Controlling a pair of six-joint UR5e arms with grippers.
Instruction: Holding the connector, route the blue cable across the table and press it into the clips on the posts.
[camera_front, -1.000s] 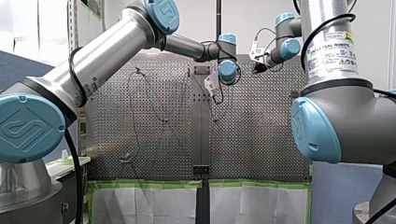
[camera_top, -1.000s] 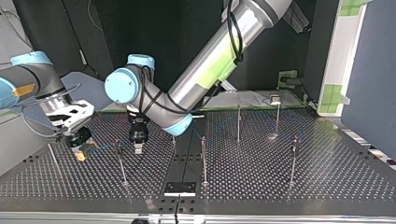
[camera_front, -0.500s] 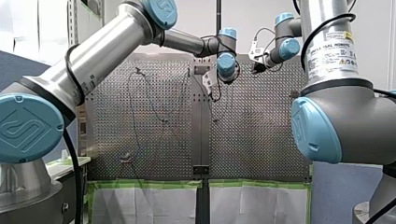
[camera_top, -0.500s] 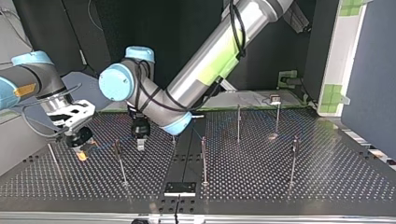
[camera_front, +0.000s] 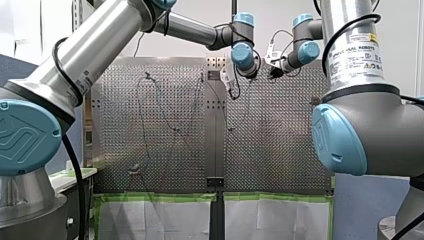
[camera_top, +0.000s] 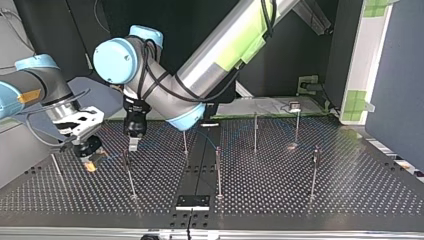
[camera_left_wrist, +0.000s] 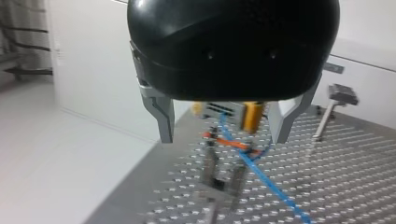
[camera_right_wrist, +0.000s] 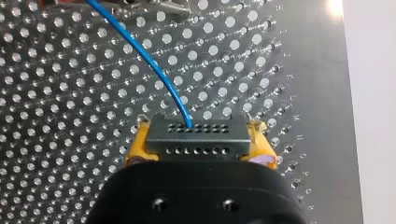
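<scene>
While clamping the connector (camera_right_wrist: 196, 135) between the yellow pads (camera_right_wrist: 140, 145) of my right gripper (camera_right_wrist: 198, 144), hover low over the perforated table (camera_top: 300, 200) at the top view's left. Have those jaws shut on the two short ends of the grey block, its two rows of small holes facing the wrist camera. Trail the blue cable (camera_right_wrist: 159, 74) out of the upper row, curving away ahead of the gripper across the table's holes.

Reach in with my left arm from the top view's right, past the middle, and hang my left gripper (camera_top: 132, 145) just above the top of a thin post (camera_top: 128, 175), near the right gripper but apart from it. Hold its two metal fingers (camera_left_wrist: 161, 116) spread wide, gripping nothing. See, from the left wrist, the right gripper ahead in the gap between them, with one yellow pad and the grey block showing and the blue cable running from it toward the camera over the table. Make out a blurred clip (camera_left_wrist: 224, 179) under that cable and an orange streak just above the clip; cannot tell what the streak is.

Count other upright posts (camera_top: 218, 170) across the middle and right of the top view, one with a small blocky head (camera_top: 295, 106), all well apart from both grippers.
</scene>
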